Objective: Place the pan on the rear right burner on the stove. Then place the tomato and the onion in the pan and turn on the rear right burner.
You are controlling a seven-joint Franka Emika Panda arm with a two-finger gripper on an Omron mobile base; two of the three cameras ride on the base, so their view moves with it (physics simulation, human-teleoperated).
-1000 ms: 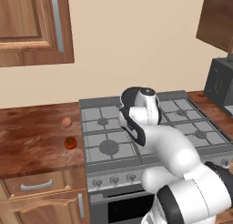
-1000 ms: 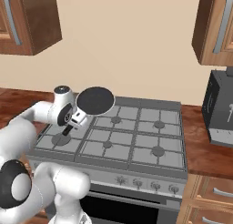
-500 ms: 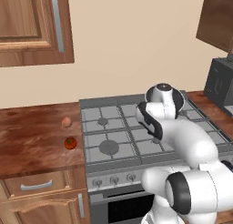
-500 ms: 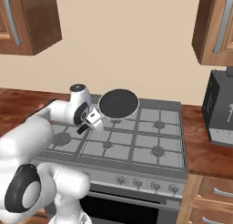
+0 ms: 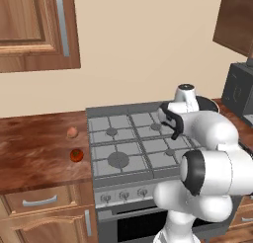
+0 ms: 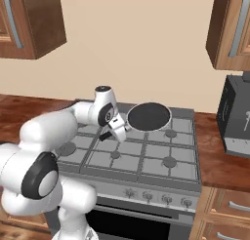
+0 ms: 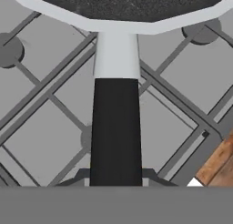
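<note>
The black pan (image 6: 149,116) hangs in the air over the back of the stove (image 6: 146,158), just left of and above the rear right burner (image 6: 170,133). My gripper (image 6: 117,130) is shut on the pan's handle (image 7: 116,132), and the grey rim of the pan (image 7: 123,22) sits at the top of the hand view over the grates. In the left base view my arm covers most of the pan, leaving an edge (image 5: 210,103). On the wooden counter left of the stove (image 5: 123,138) lie the tomato (image 5: 76,155) and, behind it, the onion (image 5: 72,132).
A dark appliance (image 6: 237,117) stands on the counter right of the stove. Knobs (image 6: 146,196) line the stove's front. Wall cabinets (image 5: 34,29) hang above the left counter, and the wall rises close behind the stove.
My arm has swung to the right across the back of the stove, carrying the pan from above the rear left burners to near the rear right one. Tomato and onion have not moved.
</note>
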